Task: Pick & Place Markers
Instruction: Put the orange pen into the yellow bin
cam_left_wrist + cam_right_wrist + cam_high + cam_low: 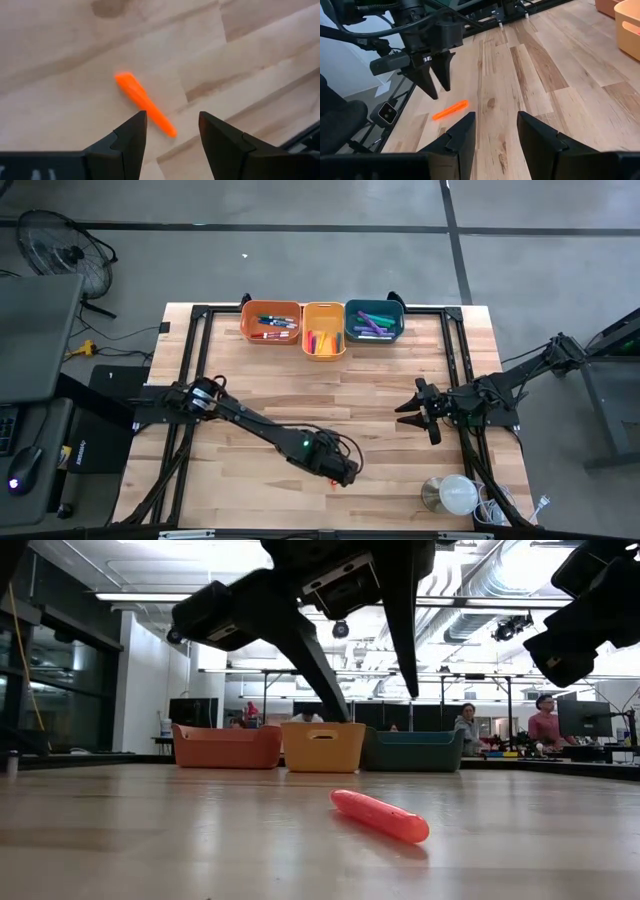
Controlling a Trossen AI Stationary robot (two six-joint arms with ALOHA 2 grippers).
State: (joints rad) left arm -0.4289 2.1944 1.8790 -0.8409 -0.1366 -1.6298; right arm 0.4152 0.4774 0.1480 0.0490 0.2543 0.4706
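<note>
One orange marker [145, 102] lies flat on the wooden table near its front edge, also seen in the low view [380, 815] and the right wrist view [451, 110]. My left gripper [172, 115] hangs open just above it, fingers pointing down and clear of it [375, 705]. My right gripper [495, 115] waits open at the table's right side [425, 408] with nothing between its fingers. Several more markers lie in the orange bin [271, 322], the yellow bin [323, 330] and the teal bin [374, 320] at the far edge.
The three bins stand side by side at the far edge. A black frame rail [200, 350] runs around the tabletop. A round white and silver object [452, 495] with a cable sits at the near right corner. People sit in the room behind [545, 725].
</note>
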